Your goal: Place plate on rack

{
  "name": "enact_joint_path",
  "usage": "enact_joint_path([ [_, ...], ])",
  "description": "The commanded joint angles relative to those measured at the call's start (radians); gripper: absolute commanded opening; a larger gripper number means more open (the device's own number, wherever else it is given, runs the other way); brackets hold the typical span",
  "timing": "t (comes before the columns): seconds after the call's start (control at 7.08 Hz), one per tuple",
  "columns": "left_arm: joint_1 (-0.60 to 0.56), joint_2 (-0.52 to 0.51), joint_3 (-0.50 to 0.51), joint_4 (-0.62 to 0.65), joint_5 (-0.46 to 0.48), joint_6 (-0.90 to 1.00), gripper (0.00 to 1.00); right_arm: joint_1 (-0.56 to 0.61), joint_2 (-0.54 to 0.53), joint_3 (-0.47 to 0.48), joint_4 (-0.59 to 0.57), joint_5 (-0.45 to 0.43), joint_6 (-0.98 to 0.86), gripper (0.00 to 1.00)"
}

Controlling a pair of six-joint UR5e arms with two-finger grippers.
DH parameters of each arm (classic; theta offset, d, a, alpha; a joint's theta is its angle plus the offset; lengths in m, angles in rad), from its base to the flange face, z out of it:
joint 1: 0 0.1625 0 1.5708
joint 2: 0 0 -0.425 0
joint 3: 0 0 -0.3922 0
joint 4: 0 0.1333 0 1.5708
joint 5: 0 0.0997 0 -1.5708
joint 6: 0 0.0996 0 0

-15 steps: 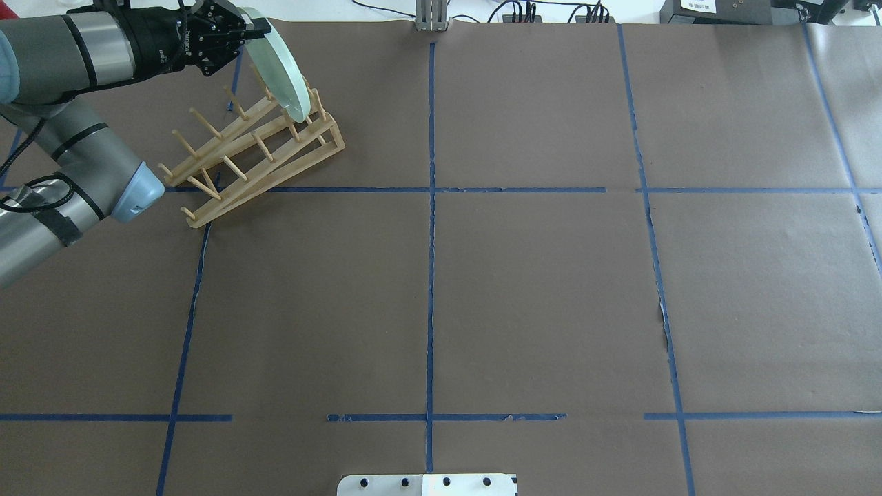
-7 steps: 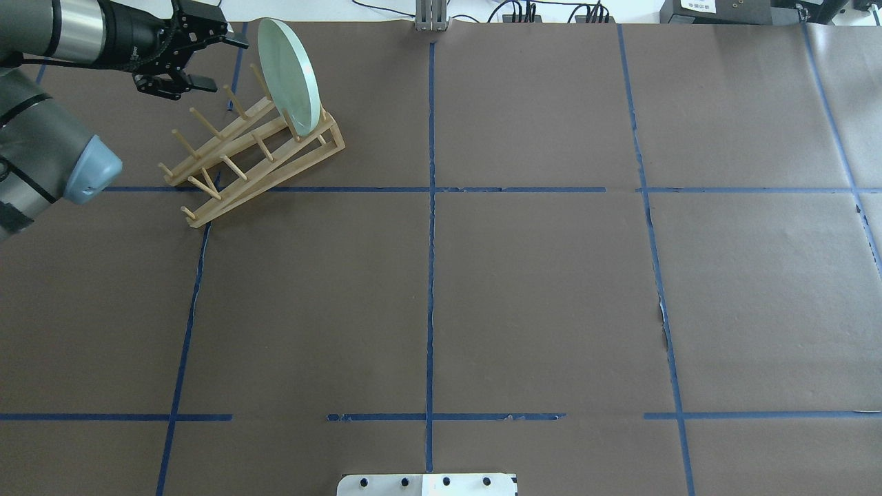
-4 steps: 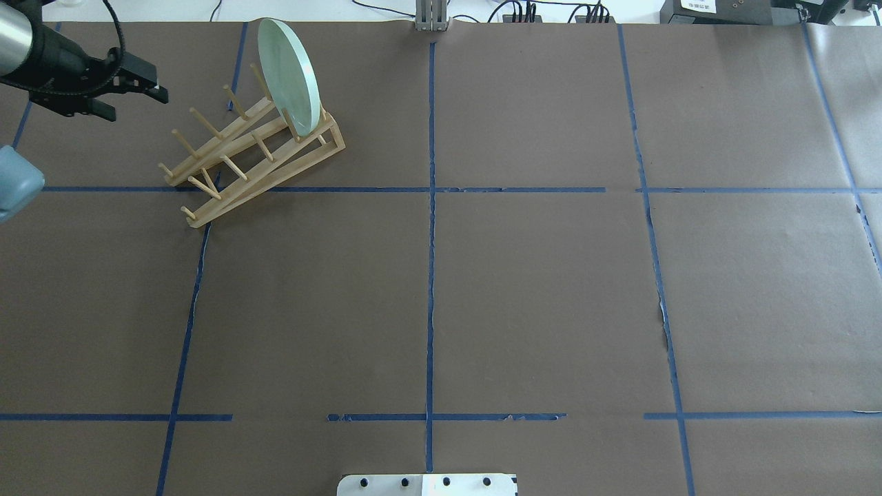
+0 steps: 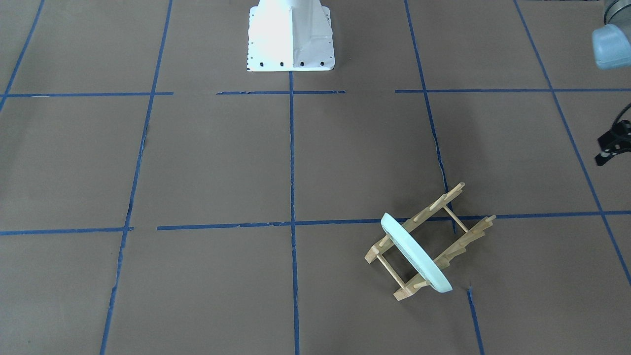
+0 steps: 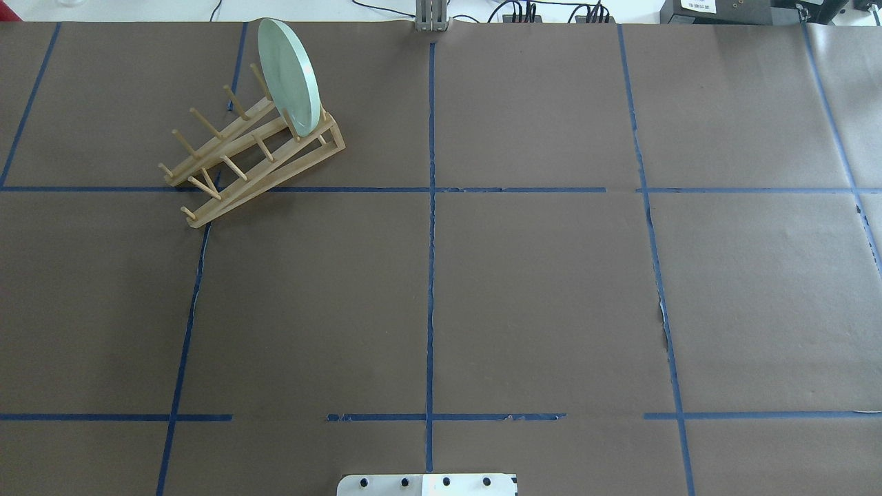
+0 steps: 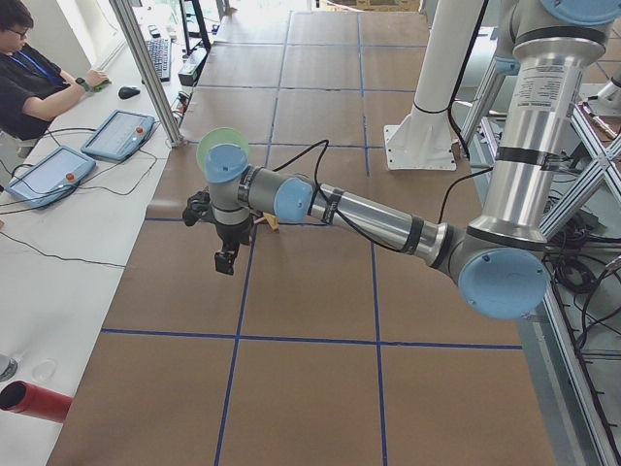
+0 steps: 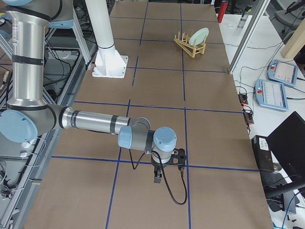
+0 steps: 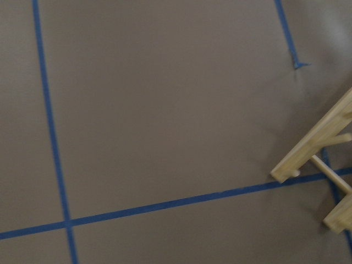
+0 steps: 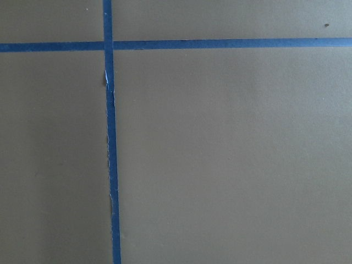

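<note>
While both arms hang clear of it, the plate [image 5: 289, 76] stands on edge in the rack [image 5: 238, 162], in the far left part of the table [image 5: 551, 296] as seen from behind the robot. The rack lies at a slant across a crossing of blue tape [image 5: 431, 275] lines, running from near left to far right. The plate sits in the slot at its far right end, leaning a little and propped by the pegs [image 5: 207, 124] on either side. The other slots hold only bare pegs.

The left gripper [image 6: 224, 264] hangs over the brown paper, well apart from the rack, at the table's left side. In the front view only a black scrap of it shows at the frame's edge. Its fingers are wide open. The left wrist camera looks down on paper and tape, with one end of the rack at the picture's right edge.

The right gripper [image 7: 158, 179] hangs low over a tape line at the opposite, right end of the table, far from the rack. It shows in the side view only, and its fingers are wide open too. Its wrist camera sees only paper and crossed tape.

The robot's white base [image 4: 291, 34] stands at the table's near edge, and a person [image 6: 34, 78] sits at a bench beyond the far edge.
</note>
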Motion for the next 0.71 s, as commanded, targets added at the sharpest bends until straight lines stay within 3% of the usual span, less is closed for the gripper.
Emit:
enact_joint_path([
  [0.0,-0.134,0.107,0.039,0.083,-0.002,0.153,1.00,-0.001,0.000,-0.001,0.000,0.000,0.000,1.00],
  [0.28,-0.135,0.129,0.061,0.076,-0.021,0.129,1.00,-0.001,0.000,-0.001,0.000,0.000,0.000,1.00],
  [0.42,-0.133,0.131,0.062,0.053,-0.083,0.039,1.00,0.001,0.000,-0.001,0.000,0.000,0.000,1.00],
  [0.56,-0.133,0.134,0.093,-0.035,-0.087,0.032,1.00,-0.001,0.000,-0.001,0.000,0.000,0.000,1.00],
])
